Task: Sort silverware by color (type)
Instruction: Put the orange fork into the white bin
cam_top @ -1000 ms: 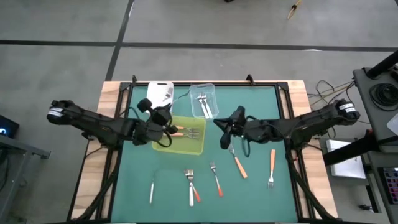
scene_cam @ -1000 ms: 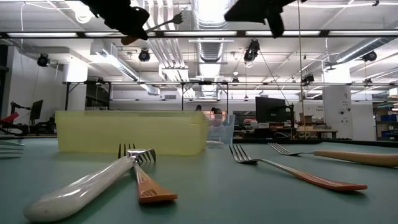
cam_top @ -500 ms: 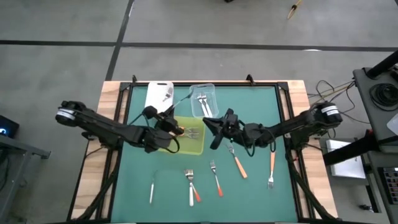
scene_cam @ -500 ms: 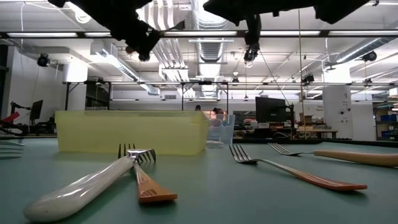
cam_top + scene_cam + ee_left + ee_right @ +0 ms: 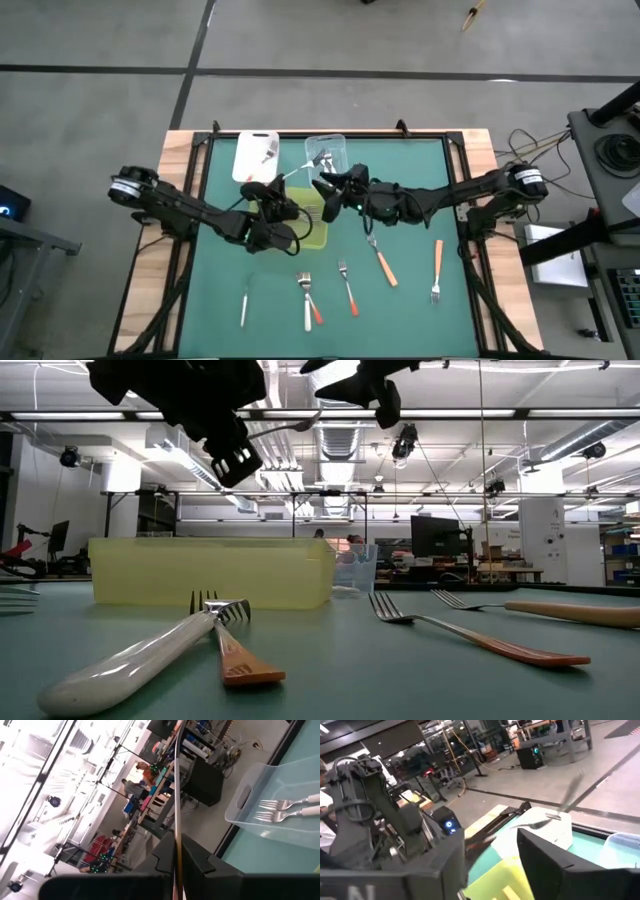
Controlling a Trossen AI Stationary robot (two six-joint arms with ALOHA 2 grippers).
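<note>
My left gripper (image 5: pixel 282 192) hangs over the far part of the yellow-green tray (image 5: pixel 316 236), shut on a thin fork (image 5: pixel 303 168). The fork's metal head points toward the clear tub (image 5: pixel 330 150), where two white-handled forks (image 5: pixel 287 809) lie. My right gripper (image 5: pixel 326 190) stands open just right of the fork, clear of it; in its own view the fork (image 5: pixel 555 815) shows beyond the fingers. Several more forks lie on the green mat near the front, among them an orange-handled one (image 5: pixel 384 264) and a white-handled one (image 5: pixel 244 306). My left gripper pinches the fork at its handle end (image 5: pixel 175 879) between the two fingers, which hide the handle itself. The fork runs on along the line of the fingers and sticks out past them (image 5: pixel 285 428). It is lifted clear, roughly level, above the tray.
A white tub (image 5: pixel 255 155) stands at the far left beside the clear tub. A white-handled and an orange-handled fork (image 5: pixel 215 635) lie crossed near the front, and another orange-handled fork (image 5: pixel 437 268) lies at the right. Both arms reach in over the table's middle.
My left gripper has come down and rolled, and the fork it holds still points toward the clear tub. My right gripper has moved toward the table's left and far edge, up to the fork, and has opened.
</note>
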